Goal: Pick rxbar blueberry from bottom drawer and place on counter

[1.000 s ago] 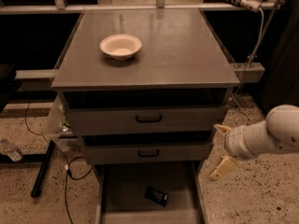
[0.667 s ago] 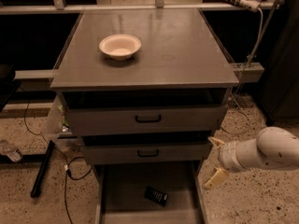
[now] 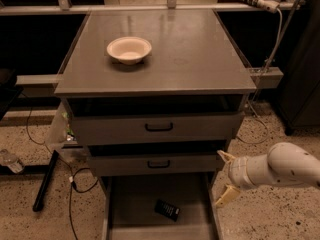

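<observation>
Bottom drawer (image 3: 135, 204) open, rxbar blueberry (image 3: 167, 209) flat on its floor, not yet grasped. Hand (image 3: 224, 177) below front right corner of tabletop (image 3: 200, 59), beside drawer's right wall, fingers (image 3: 227, 196) spread wide, empty. All steps remain: reach in, grasp bar, lift, set on tabletop.

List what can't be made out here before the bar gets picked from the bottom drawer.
Camera view:
- Bar: wrapper print too small and dim to read.
- Bottom drawer: front end cut off by the lower edge.
- Upper drawers: insides hidden by the counter and the drawer above.
- Gripper, open, right of the bottom drawer: arm cut off by right edge.
</observation>
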Available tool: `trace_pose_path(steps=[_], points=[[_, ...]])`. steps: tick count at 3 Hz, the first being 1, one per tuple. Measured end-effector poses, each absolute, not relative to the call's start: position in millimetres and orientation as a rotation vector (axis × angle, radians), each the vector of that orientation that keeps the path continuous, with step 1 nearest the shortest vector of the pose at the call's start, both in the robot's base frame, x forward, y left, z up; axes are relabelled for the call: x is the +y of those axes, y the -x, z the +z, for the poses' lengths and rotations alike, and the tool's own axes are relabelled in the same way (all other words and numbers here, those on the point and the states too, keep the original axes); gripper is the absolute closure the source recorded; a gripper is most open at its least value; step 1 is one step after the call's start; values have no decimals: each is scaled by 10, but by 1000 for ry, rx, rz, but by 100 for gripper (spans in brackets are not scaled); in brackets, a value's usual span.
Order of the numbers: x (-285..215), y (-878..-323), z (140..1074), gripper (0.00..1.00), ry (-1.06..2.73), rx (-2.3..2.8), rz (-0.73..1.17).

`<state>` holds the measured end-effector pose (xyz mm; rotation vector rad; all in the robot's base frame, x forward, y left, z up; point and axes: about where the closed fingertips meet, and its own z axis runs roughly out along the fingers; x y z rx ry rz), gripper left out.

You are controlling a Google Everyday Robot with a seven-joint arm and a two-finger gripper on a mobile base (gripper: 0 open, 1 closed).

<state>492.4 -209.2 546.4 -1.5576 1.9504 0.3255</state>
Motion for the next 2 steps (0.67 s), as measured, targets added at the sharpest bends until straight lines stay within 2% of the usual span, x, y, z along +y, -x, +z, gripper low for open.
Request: trace_pose_path(steps=[2], points=[[-1727,-4775,4366,0,1683,1789,411]])
